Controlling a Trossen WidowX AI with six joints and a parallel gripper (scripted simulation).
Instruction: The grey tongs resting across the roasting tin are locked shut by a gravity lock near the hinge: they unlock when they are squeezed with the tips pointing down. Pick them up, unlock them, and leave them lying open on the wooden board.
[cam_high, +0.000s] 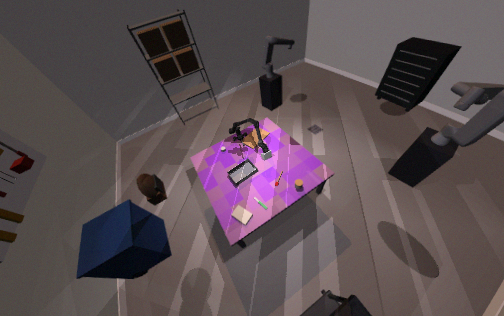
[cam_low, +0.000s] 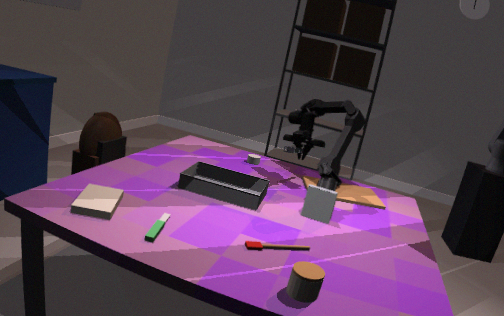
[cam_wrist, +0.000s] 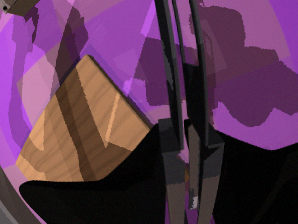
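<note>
My gripper (cam_high: 241, 143) (cam_low: 301, 153) (cam_wrist: 173, 127) hangs in the air, shut on the grey tongs (cam_wrist: 194, 145). The tongs look dark in the wrist view, and in the top and exterior views they are too small to tell whether they are locked or open. The wooden board (cam_high: 255, 140) (cam_low: 367, 196) (cam_wrist: 107, 102) lies flat on the table at the back, beside the arm's base. It shows left of the fingers in the wrist view, partly hidden by the gripper's black body. The roasting tin (cam_high: 231, 177) (cam_low: 220, 191) stands nearer the table's middle, with no tongs across it.
A small white round thing (cam_high: 223, 149) (cam_low: 254, 159) stands behind the tin. A cream block (cam_high: 242, 215) (cam_low: 98, 197), a green-handled tool (cam_high: 261, 204) (cam_low: 155, 230), a red-headed brush (cam_high: 277, 183) (cam_low: 254, 245) and a lidded jar (cam_high: 299, 185) (cam_low: 305, 285) are towards the front.
</note>
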